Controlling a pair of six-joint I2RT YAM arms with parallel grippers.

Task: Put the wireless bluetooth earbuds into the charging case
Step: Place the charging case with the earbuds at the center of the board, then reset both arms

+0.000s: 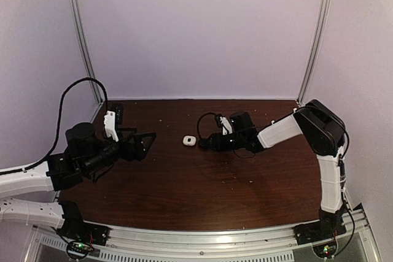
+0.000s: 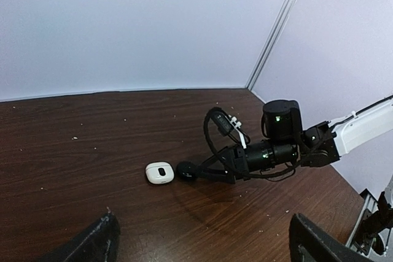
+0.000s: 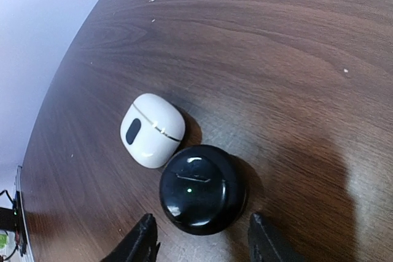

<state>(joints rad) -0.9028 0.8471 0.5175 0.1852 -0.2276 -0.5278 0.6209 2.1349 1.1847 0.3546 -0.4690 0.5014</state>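
Charging cases, two of them, lie on the brown table (image 1: 184, 194) near its middle, and both are closed. One is the white case (image 3: 152, 131), a rounded pebble shape with a dark oval mark on its lid. The other is the black case (image 3: 202, 189), round and glossy, with a small green light on top. They sit side by side, touching or almost touching; the white one is on the side toward the left arm. Whether earbuds are inside, I cannot tell.

The right gripper (image 3: 201, 222) is low over the table and reaches toward the left. Its jaws are parted and the black case sits between the fingertips; I see no firm pinch on it, and the case rests on the wood.

The left gripper (image 2: 202, 216) hangs above the left part of the table, well apart from both cases and pointing at them, with jaws spread wide and nothing in them.

Small pale crumbs (image 3: 346, 70) are scattered over the wood.
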